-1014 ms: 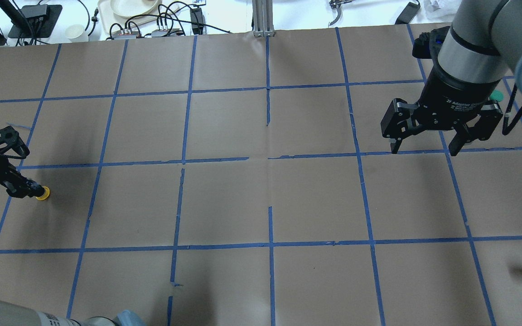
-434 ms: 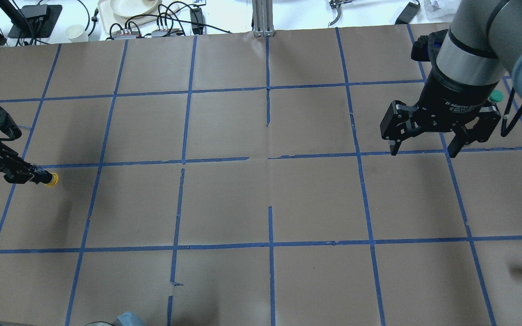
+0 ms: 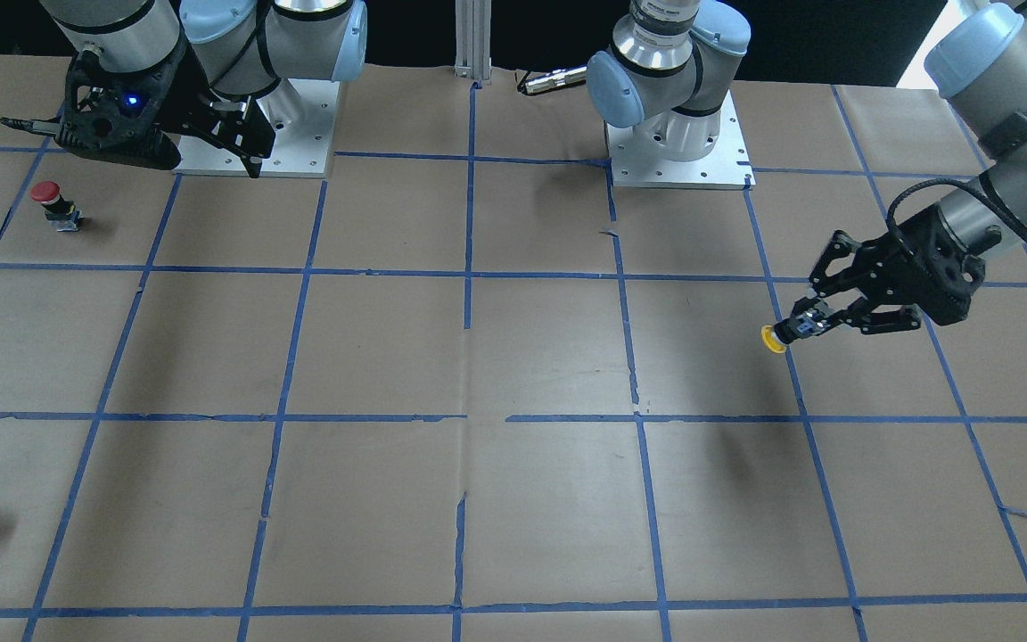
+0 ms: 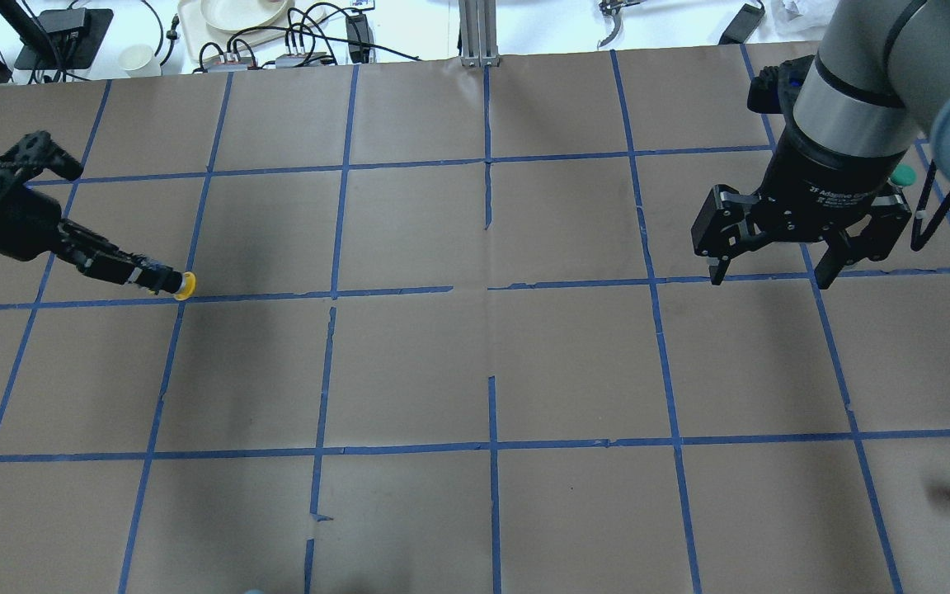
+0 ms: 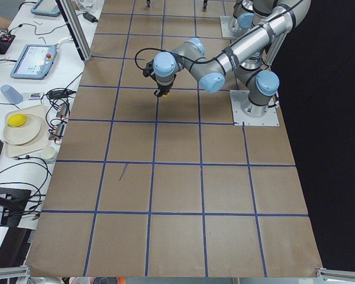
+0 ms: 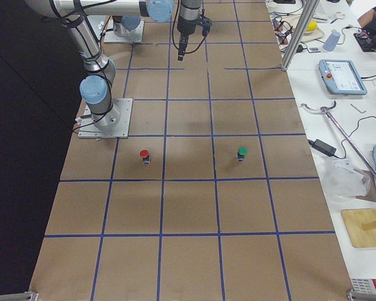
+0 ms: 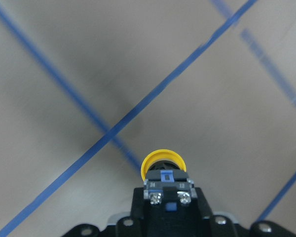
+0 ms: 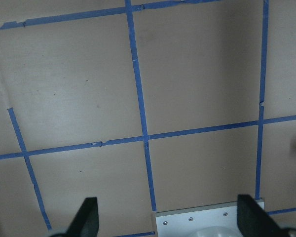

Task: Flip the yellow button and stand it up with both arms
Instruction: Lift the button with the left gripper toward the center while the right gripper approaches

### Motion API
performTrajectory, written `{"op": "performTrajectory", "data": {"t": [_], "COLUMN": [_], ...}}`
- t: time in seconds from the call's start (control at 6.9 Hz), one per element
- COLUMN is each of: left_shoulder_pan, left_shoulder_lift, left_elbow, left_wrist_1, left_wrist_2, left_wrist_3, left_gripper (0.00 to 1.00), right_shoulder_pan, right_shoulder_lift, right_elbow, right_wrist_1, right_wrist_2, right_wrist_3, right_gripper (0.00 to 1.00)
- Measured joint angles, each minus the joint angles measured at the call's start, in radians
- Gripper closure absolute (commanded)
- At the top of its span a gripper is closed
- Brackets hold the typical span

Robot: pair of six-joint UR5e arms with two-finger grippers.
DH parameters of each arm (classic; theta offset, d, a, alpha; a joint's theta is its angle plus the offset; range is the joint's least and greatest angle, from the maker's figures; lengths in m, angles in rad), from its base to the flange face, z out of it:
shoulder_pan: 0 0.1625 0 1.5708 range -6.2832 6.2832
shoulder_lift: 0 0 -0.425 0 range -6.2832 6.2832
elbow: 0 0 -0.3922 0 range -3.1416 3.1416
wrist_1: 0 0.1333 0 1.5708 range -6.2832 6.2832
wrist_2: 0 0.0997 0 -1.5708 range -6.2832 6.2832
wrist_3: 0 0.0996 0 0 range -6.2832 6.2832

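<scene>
The left black pincer (image 4: 157, 280) had moved up and to the right in the overhead view. A second ago it was at the left edge. Now it was by a blue tape line (image 4: 261, 295) in the middle left. It was squeezed tight on the small yellow button (image 4: 185, 286), which had a round cap and a black and grey body. The button had travelled along with it. The right black pincer (image 4: 770, 276), at the upper right, had hardly moved. Its two fingers were spread wide with nothing between them.

The table (image 4: 409, 371) was covered in flat brown paper, cut into squares by the tape. In the left wrist view the button's cap (image 7: 163, 164) was smooth and round like a mushroom top. Two small silver screws showed on its body. The body was pinched between the fingertips. The cap stuck out past them, pointing away from the pincer.
</scene>
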Motion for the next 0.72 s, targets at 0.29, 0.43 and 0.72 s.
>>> {"op": "performTrajectory", "data": {"t": [0.29, 0.43, 0.72], "left_shoulder_pan": [-0.116, -0.158, -0.268], "left_shoulder_lift": [0.053, 0.073, 0.125], "left_elbow": [-0.001, -0.013, -0.045], "left_wrist_1": [-0.142, -0.169, -0.184], "left_wrist_2": [-0.201, -0.333, -0.534], "left_wrist_3": [-0.158, -0.277, -0.503], "left_gripper": [0.94, 0.95, 0.97], "right_shoulder_pan": [-0.002, -0.005, -0.014], "right_shoulder_lift": [0.014, 0.024, 0.037], "right_elbow": [-0.003, -0.005, -0.004], "right_wrist_1": [-0.002, -0.003, -0.003], "right_wrist_2": [0.024, 0.084, 0.178], "right_wrist_3": [0.024, 0.072, 0.173], "right_gripper": [0.00, 0.00, 0.00]}}
